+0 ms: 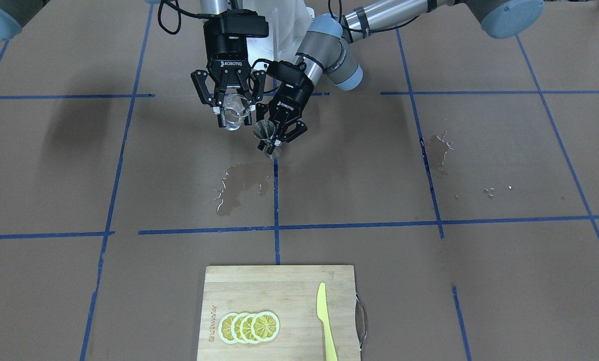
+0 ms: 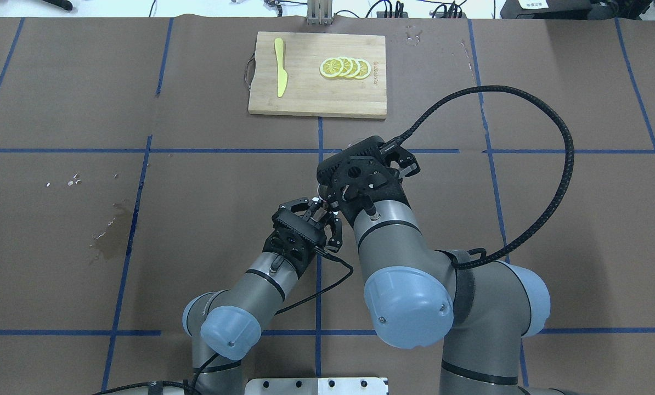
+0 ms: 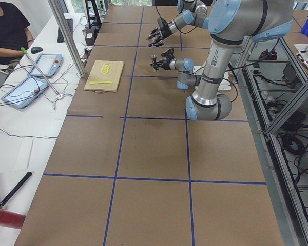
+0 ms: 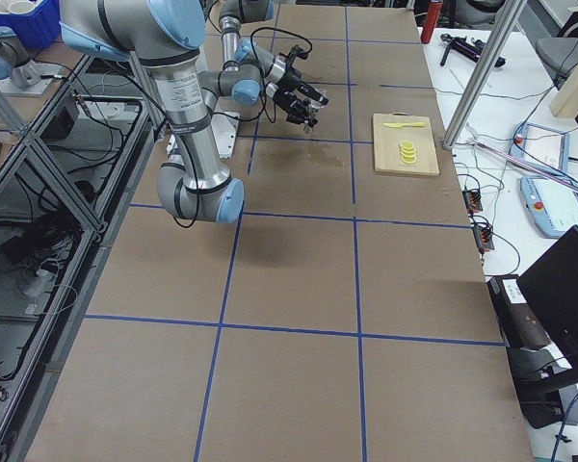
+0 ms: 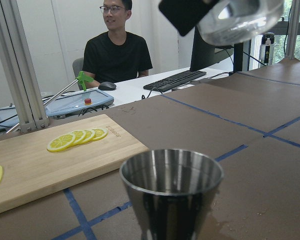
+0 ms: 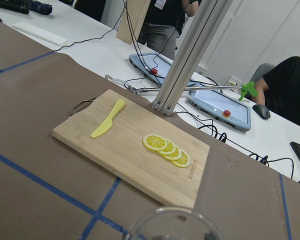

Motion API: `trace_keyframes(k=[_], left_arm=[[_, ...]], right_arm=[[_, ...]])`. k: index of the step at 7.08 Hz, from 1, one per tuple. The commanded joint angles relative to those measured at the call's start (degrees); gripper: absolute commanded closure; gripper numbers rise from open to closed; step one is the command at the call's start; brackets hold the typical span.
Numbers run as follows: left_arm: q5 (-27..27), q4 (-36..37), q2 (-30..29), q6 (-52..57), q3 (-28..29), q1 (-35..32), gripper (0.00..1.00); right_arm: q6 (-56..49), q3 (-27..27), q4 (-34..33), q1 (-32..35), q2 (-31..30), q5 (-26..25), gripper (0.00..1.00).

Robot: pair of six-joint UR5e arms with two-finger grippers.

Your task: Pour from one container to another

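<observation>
- Holding the clear glass cup (image 1: 233,114) is your right gripper (image 1: 234,108), upper centre of the front view. Its fingers are closed partway onto the glass wall, and the cup is up off the table (image 1: 430,281).
- Your left gripper (image 1: 275,136) sits just right of and below it in that frame. It is pinched narrow on the waist of the metal jigger (image 1: 263,129), which is also in the air.
- In the left wrist view the jigger's mouth stands upright at bottom centre. The glass is at the upper right, above and apart from it.
- Treat the glass as light, rigid, smooth and breakable. I'd judge it can slip or rotate between the pads as you tilt, so hold it mid-wall, firm but not crushing.
- The jigger is stiff, light metal with a small mouth. The waist is the sensible hold, though it may pivot there if bumped.
- A wet patch (image 1: 239,188) below centre suggests spills come easily, so bring the lip close over the mouth before tipping.
- Whether the glass holds liquid I cannot tell.
</observation>
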Motion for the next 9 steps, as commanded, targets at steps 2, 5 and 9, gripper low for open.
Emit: trace_keyframes(k=[2, 5, 9], left_arm=[[-0.13, 0.09, -0.36, 0.09, 0.36, -0.09, 1.0], [-0.66, 0.0, -0.36, 2.99, 0.18, -0.09, 1.0], [-0.66, 0.0, -0.45, 2.99, 0.18, -0.09, 1.0]], right_arm=[[-5.03, -0.37, -1.98, -0.68, 0.77, -0.08, 0.93], [-8.21, -0.55, -2.07, -1.99, 0.41, -2.53, 0.91], [-14.52, -0.64, -3.55, -2.96, 0.5, -7.37, 0.9]])
